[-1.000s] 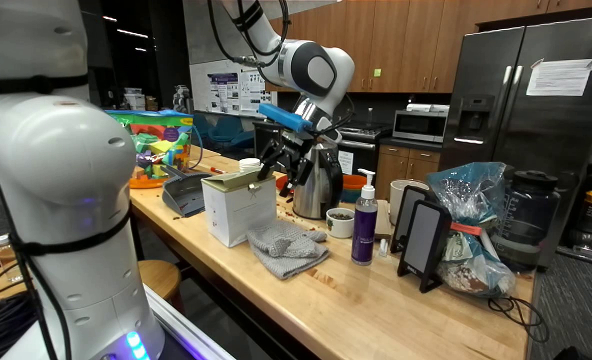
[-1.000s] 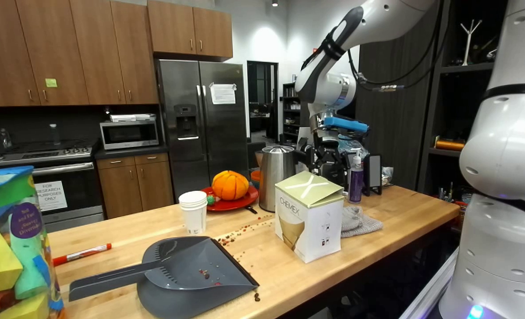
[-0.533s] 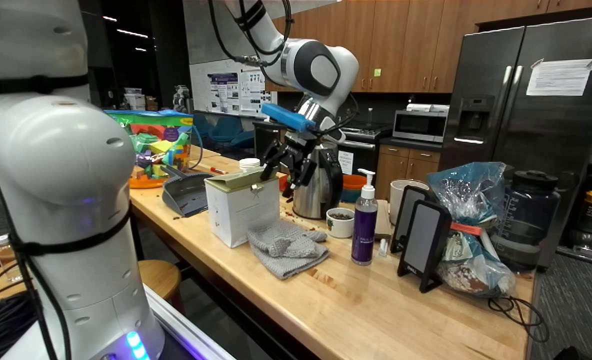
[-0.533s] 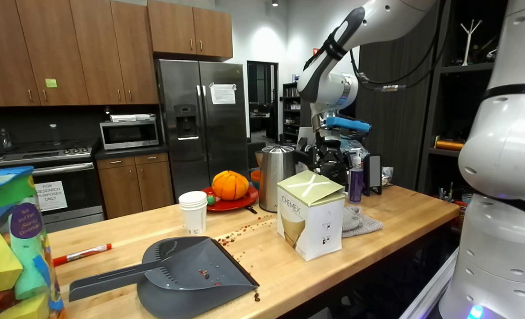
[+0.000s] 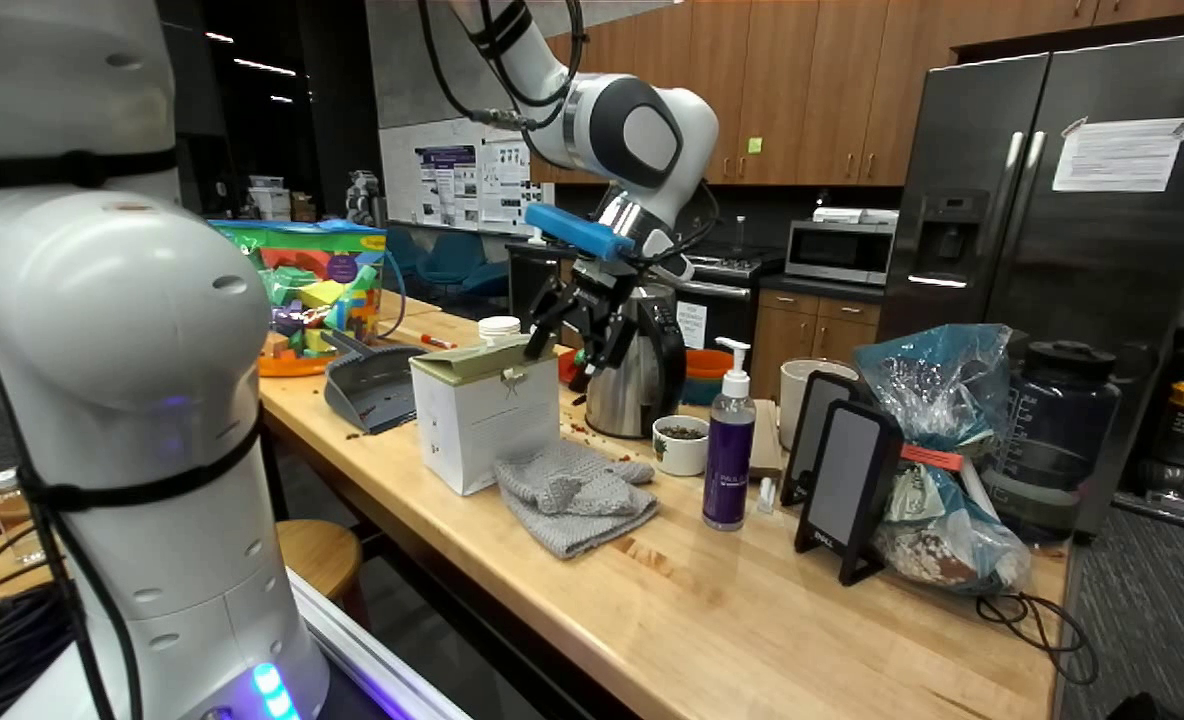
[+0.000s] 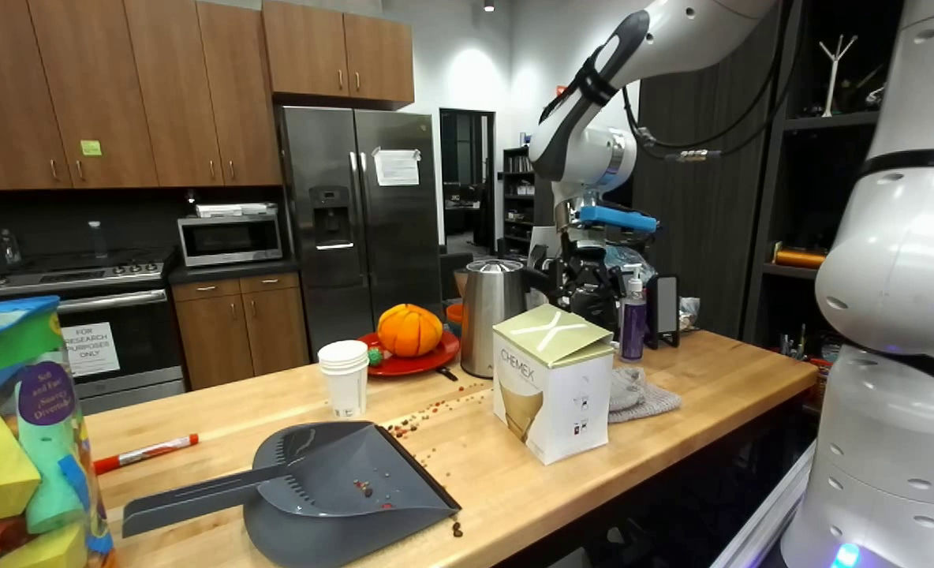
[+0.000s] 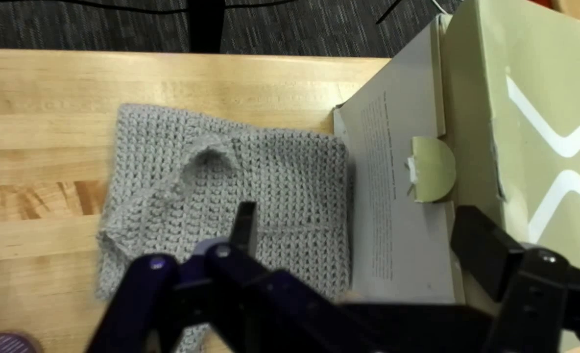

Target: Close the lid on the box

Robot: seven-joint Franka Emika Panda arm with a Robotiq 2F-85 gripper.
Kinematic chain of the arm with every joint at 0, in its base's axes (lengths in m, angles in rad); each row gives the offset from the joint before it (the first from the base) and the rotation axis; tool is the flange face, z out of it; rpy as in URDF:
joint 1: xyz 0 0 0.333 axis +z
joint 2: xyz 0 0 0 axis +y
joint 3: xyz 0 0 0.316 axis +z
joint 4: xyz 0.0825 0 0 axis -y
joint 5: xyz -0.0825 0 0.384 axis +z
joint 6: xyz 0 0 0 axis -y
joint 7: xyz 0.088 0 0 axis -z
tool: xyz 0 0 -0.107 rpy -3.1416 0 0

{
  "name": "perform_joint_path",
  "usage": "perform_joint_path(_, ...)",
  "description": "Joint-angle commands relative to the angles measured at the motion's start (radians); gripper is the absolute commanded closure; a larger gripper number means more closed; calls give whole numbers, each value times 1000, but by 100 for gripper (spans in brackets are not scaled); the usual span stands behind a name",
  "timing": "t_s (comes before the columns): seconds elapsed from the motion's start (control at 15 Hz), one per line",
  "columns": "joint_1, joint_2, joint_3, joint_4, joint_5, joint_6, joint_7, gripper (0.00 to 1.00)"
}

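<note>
Dustpan (image 5: 374,388) lies left of the box (image 5: 482,430), its mouth toward it, perhaps placed to gather the scattered bits (image 6: 400,430). The box stands upright on the bench (image 5: 752,605), its lid (image 6: 550,333) folded over the top but seemingly not tucked in. At the lid's right end is the claw (image 7: 359,218), which the wrist view shows released, spread wide and grasping nothing, presumably there to push the lid home; whether it touches, I cannot tell. Just beside the box, on the near right, a grey cloth (image 5: 577,495) lies bunched; the kettle (image 5: 622,397) stands on the claw's far side, likely crowding it. Farther right come a pump bottle (image 5: 730,455) and two speakers (image 5: 849,490). Pale planked wood forms the bench top; beyond are wooden cabinets (image 5: 802,90), a microwave (image 5: 837,256) and a dark fridge (image 5: 1082,270).
</note>
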Motion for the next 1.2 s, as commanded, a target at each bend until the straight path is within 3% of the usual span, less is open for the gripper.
perform_joint_path(0.0,-8,-18,1,9,-19,-21,-10,0)
perform_joint_path(1.13,5,-137,22,-27,-115,-5,41,0)
